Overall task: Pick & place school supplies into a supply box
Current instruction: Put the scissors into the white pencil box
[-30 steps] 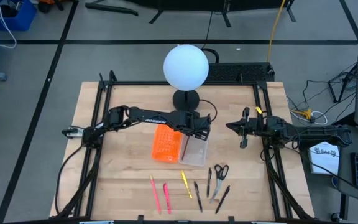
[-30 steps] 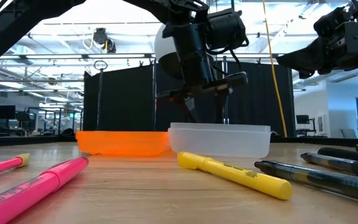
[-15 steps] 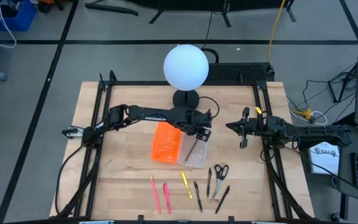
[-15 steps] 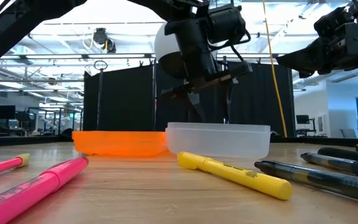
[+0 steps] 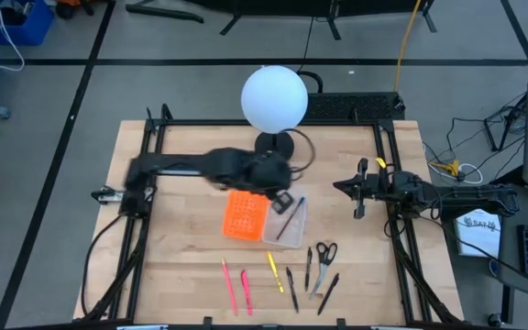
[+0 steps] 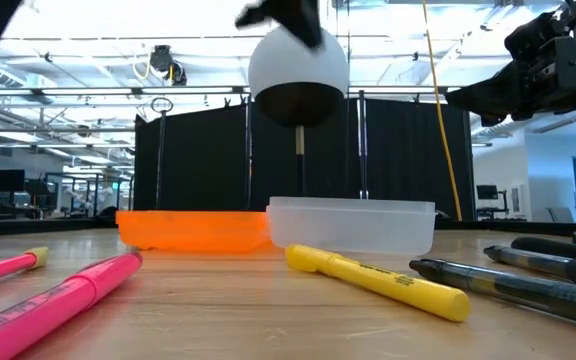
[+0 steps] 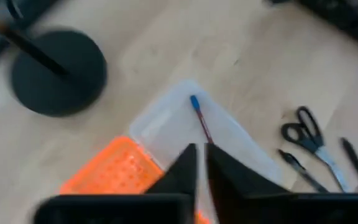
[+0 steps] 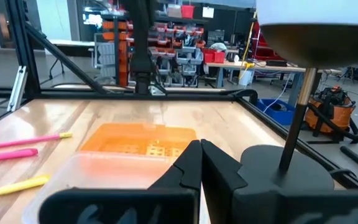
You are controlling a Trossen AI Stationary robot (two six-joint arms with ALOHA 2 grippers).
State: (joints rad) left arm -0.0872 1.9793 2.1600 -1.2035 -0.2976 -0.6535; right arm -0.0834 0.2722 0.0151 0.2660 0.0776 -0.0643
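Observation:
The clear supply box (image 5: 287, 223) lies at the table's middle with a brown pencil (image 7: 201, 121), blue at one end, lying flat inside it. My left gripper (image 7: 201, 165) hangs shut high above the box's far-left part, touching nothing. Against the box's left side sits an orange perforated piece (image 5: 246, 214). In front of them lie the loose supplies: two pink pens (image 5: 236, 286), a yellow one (image 5: 274, 271), black pens (image 5: 291, 278) and scissors (image 5: 324, 261). My right gripper (image 5: 360, 188) waits shut at the right, level above the table.
A lamp with a white globe (image 5: 274, 96) and a round black base (image 7: 58, 71) stands just beyond the box. Black frame rails (image 5: 145, 183) run along the table's left and right sides. Bare wood lies to the left of the orange piece.
My left gripper has risen quickly from just above the supply box, leaving all but the top of the low view, and has rolled at the wrist. The brown pencil stays lying in the box.

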